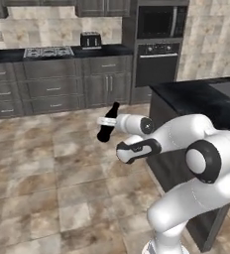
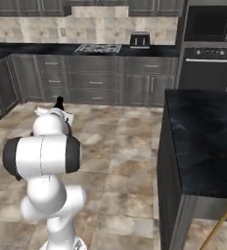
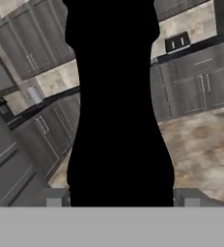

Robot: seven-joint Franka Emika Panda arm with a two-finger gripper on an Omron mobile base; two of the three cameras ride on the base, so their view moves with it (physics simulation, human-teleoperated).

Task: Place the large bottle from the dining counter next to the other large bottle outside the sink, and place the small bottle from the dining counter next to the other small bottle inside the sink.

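A: Which step is in hand?

B: I judge it is the carrying step. The gripper [image 1: 108, 122] pinches the large bottle [image 1: 107, 124], which hangs tilted in the air above the tiled floor, apart from the dining counter [image 1: 201, 99]. In the hand view the bottle [image 3: 116, 106] stands as a black shape between the two fingertips [image 3: 56, 198], so the jaws are closed on its body, quite wide.

A: What does the next move call for?

B: The base must probably drive to the sink, and the arm should keep the bottle from swinging. Then it must go upright outside the sink, beside the other large bottle.

A: Can you see the sink?

B: No. I cannot say where it is. On the wall counter I see a toaster [image 1: 90, 39] and a hob [image 1: 48, 51], with an oven [image 1: 158, 62] at the side.

A: What is hard to make out?

B: In the right base view the arm covers almost all of the bottle; just its top [image 2: 59, 102] looks out. The black body is partly covered by the fingers.
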